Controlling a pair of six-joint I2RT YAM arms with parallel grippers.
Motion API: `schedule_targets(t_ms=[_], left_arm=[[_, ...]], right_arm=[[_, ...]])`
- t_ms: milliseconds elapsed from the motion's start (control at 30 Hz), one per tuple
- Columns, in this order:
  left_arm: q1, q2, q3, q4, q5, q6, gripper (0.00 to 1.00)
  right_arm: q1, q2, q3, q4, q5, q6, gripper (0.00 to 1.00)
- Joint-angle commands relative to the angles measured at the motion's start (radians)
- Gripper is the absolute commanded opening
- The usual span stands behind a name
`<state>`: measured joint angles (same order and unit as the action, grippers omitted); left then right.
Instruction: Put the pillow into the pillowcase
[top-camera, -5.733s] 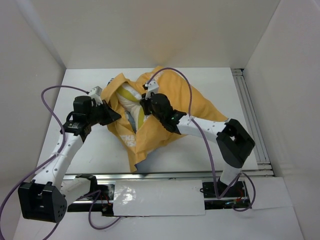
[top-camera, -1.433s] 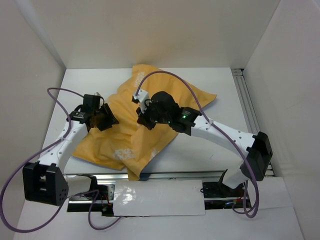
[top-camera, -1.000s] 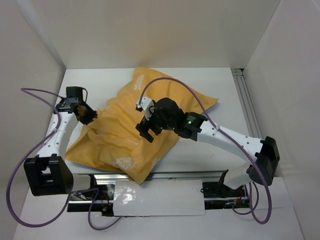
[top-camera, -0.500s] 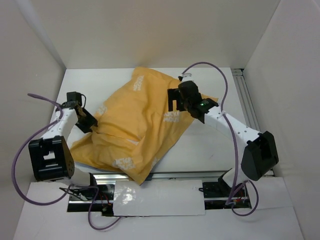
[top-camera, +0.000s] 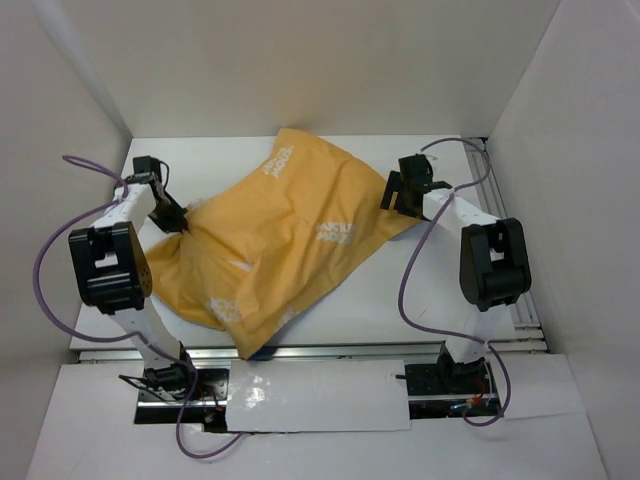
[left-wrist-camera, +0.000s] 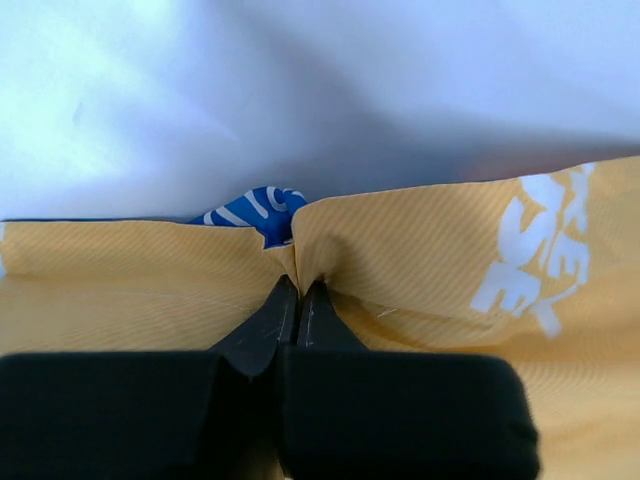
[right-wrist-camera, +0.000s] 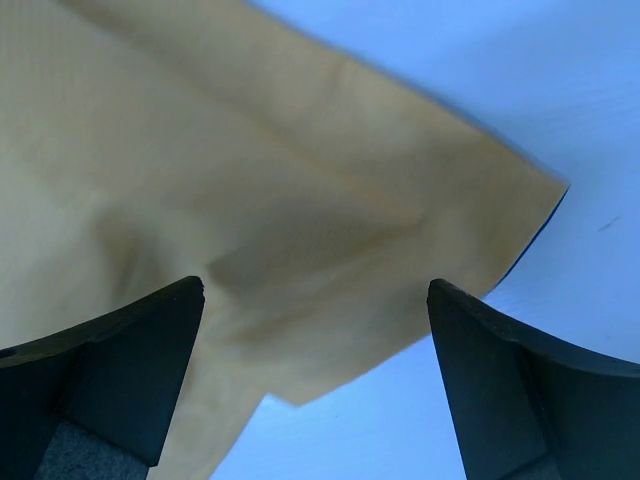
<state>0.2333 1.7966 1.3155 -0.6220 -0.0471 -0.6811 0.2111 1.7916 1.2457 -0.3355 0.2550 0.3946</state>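
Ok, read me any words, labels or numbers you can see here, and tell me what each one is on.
Nothing can be quoted with certainty.
Top view: several white printed patches on the orange side of the pillowcase, all too small to read.
Left wrist view: large white block letters on the same fabric, sideways and cut off at the edge, not legible as a word.
No other labels or numbers show.
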Motion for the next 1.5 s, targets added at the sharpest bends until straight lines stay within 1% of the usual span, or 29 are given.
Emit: schedule_targets(t_ms=[0,67,100,133,200,300,433,467,533,567,633,667,700,767,800,833,867,933,967,1000,1067,1167,1233,1300,1333,1367,1400,1433,1467], left_arm=[[0.006,0.116,0.193,0.088,0.053,0.038,0.00],[0.006,0.190,0.287,0.088,0.117,0.038,0.00],[0.006,0.222,0.371,0.088,0.168,0.038,0.00],[0.006,0.281,0.407,0.088,0.182,0.038,0.00],[-0.005,0.325,0.488,0.088,0.202,0.038,0.00],[-0.014,0.368,0.533,0.088,0.202,0.048,0.00],[-0.014,0.389,0.545,0.142,0.211,0.069,0.00],[-0.023,0.400,0.556,0.151,0.211,0.078,0.00],[-0.023,0.414,0.570,0.162,0.211,0.091,0.00],[-0.032,0.414,0.586,0.162,0.211,0.091,0.00],[-0.032,0.437,0.600,0.162,0.222,0.103,0.00],[-0.032,0.437,0.611,0.162,0.231,0.112,0.00],[-0.041,0.437,0.611,0.171,0.231,0.112,0.00],[-0.042,0.437,0.642,0.171,0.243,0.124,0.00],[-0.042,0.425,0.652,0.162,0.243,0.135,0.00],[-0.042,0.408,0.666,0.162,0.233,0.135,0.00],[-0.042,0.355,0.666,0.162,0.222,0.135,0.00],[-0.042,0.278,0.636,0.197,0.211,0.147,0.00],[-0.042,0.238,0.614,0.227,0.184,0.158,0.00],[-0.042,0.166,0.614,0.228,0.167,0.158,0.00],[-0.042,0.109,0.652,0.187,0.097,0.167,0.00],[-0.032,0.034,0.665,0.186,0.050,0.176,0.00],[-0.032,0.055,0.689,0.177,0.033,0.189,0.00],[-0.020,0.114,0.738,0.154,0.032,0.189,0.00],[-0.009,0.160,0.772,0.096,0.045,0.189,0.00],[-0.009,0.263,0.854,0.059,0.067,0.189,0.00],[-0.009,0.317,0.901,0.017,0.067,0.189,0.09],[-0.009,0.369,0.947,-0.020,0.079,0.189,0.54],[-0.009,0.412,1.020,-0.074,0.090,0.198,0.83]], right_arm=[[-0.042,0.009,0.017,0.047,-0.020,0.020,1.00],[-0.093,0.000,-0.035,0.122,-0.080,0.010,1.00],[-0.111,0.000,-0.057,0.154,-0.150,0.010,1.00],[-0.139,-0.011,-0.096,0.188,-0.186,0.001,1.00],[-0.162,-0.011,-0.111,0.251,-0.303,-0.026,1.00],[-0.162,0.028,-0.111,0.266,-0.370,-0.092,1.00],[-0.138,0.069,-0.101,0.240,-0.353,-0.143,1.00],[-0.138,0.078,-0.101,0.240,-0.365,-0.143,0.96],[-0.138,0.078,-0.101,0.231,-0.398,-0.143,0.73],[-0.138,0.078,-0.112,0.231,-0.407,-0.143,0.59],[-0.138,0.078,-0.133,0.245,-0.448,-0.143,0.28],[-0.138,0.069,-0.150,0.245,-0.448,-0.128,0.00],[-0.138,0.030,-0.161,0.266,-0.439,-0.128,0.00],[-0.138,-0.044,-0.173,0.276,-0.367,-0.128,0.00],[-0.138,-0.120,-0.173,0.276,-0.329,-0.116,0.00],[-0.138,-0.154,-0.149,0.232,-0.256,-0.115,0.00],[-0.138,-0.187,-0.091,0.204,-0.219,-0.115,0.00],[-0.138,-0.283,-0.036,0.144,-0.146,-0.115,0.00],[-0.138,-0.314,0.019,0.119,-0.066,-0.115,0.00],[-0.138,-0.366,0.046,0.099,-0.036,-0.106,0.00],[-0.160,-0.405,0.101,0.040,0.030,-0.106,0.00],[-0.200,-0.428,0.112,-0.014,0.032,-0.097,0.00],[-0.237,-0.428,0.083,-0.039,0.015,-0.088,0.00],[-0.277,-0.402,0.031,-0.065,0.024,-0.030,0.00],[-0.292,-0.384,0.009,-0.075,0.024,-0.020,0.00],[-0.308,-0.368,-0.008,-0.085,-0.005,-0.011,0.00],[-0.334,-0.347,-0.018,-0.100,-0.022,-0.011,0.00],[-0.334,-0.296,-0.019,-0.124,-0.022,0.007,0.07],[-0.344,-0.272,-0.019,-0.169,-0.022,0.007,0.20]])
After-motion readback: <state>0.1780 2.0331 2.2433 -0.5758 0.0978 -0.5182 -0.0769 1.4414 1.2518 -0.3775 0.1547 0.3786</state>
